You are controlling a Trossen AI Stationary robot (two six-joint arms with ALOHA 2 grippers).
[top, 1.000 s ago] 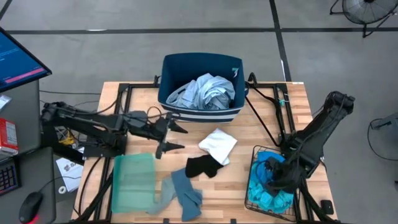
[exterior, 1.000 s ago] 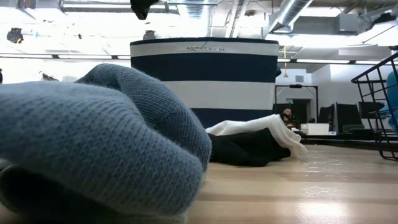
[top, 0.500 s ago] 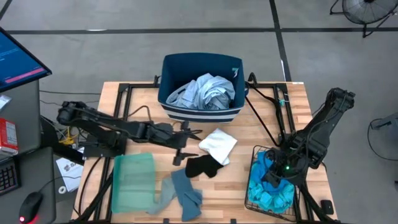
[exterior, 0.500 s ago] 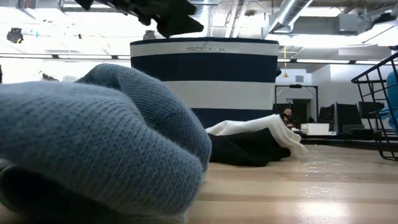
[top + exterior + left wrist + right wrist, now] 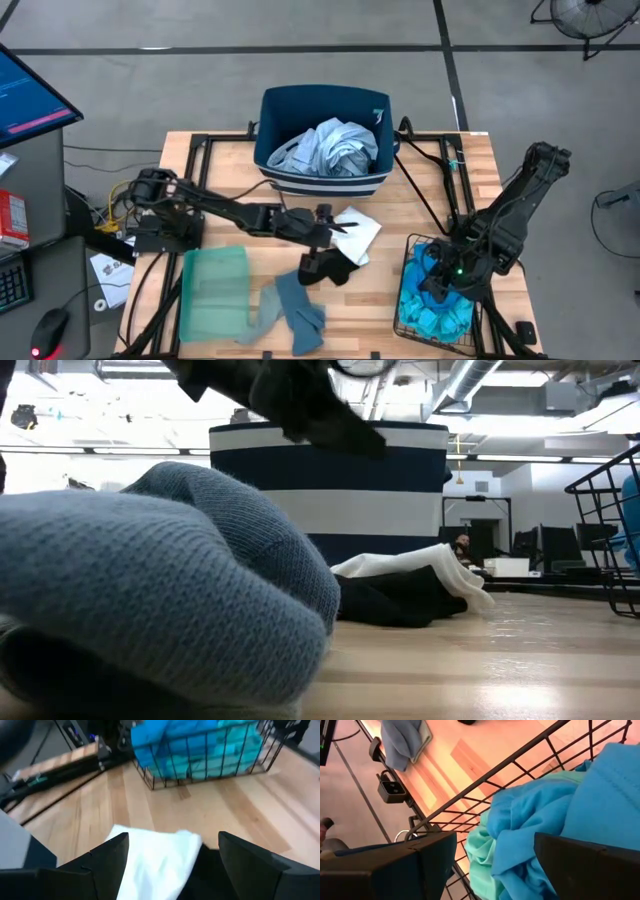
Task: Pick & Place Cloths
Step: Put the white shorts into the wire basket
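The job looks partly done: a pale shirt (image 5: 330, 148) already lies in the navy bin (image 5: 272, 110) at upper centre of the high view, while a white cloth (image 5: 358, 232), black cloth (image 5: 330, 268) and grey-blue cloth (image 5: 296, 310) wait on the table. The left gripper (image 5: 336, 228) hangs wide open and empty over the white cloth. The right gripper (image 5: 436, 288), jaws spread, holding nothing, hovers above blue cloths (image 5: 560, 815) in the wire basket (image 5: 408, 250), detail only its wrist view shows.
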